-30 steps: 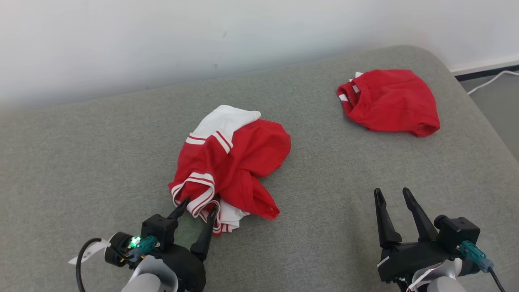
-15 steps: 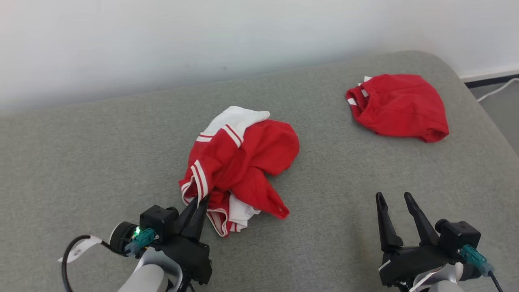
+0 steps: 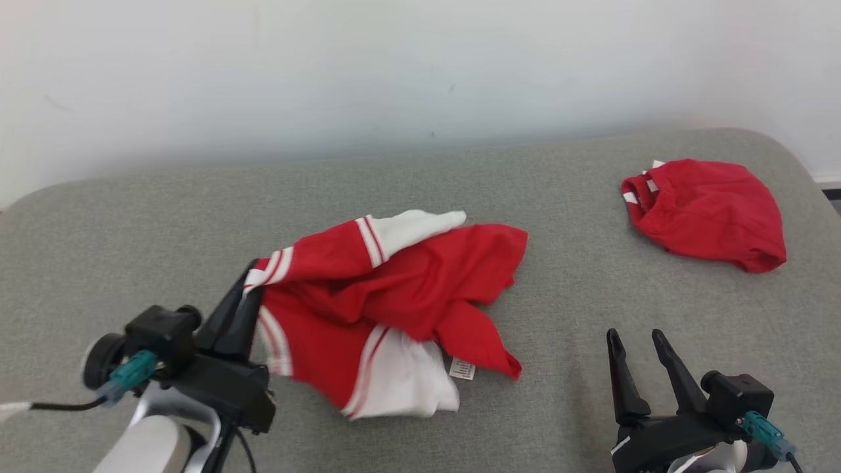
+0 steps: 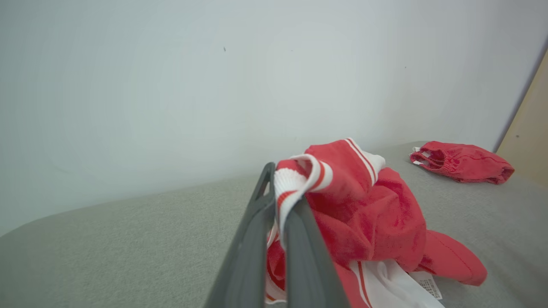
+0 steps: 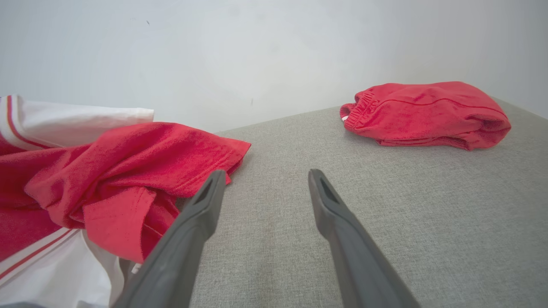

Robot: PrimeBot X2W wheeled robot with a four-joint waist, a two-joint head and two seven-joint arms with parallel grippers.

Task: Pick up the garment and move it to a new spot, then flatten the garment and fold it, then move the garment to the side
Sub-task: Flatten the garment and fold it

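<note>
The garment [image 3: 394,295] is a red and white shirt with striped cuffs, crumpled in the middle of the grey cushion. My left gripper [image 3: 250,276] is shut on its striped hem and holds that edge lifted, while the rest trails down to the right onto the cushion. The left wrist view shows the striped hem [image 4: 295,179] pinched between the two dark fingers [image 4: 257,222]. Lower right, my right gripper [image 3: 634,338] stands open and empty above bare cushion, right of the garment [image 5: 128,171].
A second red garment [image 3: 709,210] lies bunched at the cushion's far right, also seen from my right wrist [image 5: 424,113]. The grey cushion [image 3: 131,217] ends at a white wall behind and rounds off at the right edge.
My left gripper closed on the striped hem, then lifted and pulled it left, stretching the garment out. The head camera tilted up and shifted. The right gripper stayed open.
</note>
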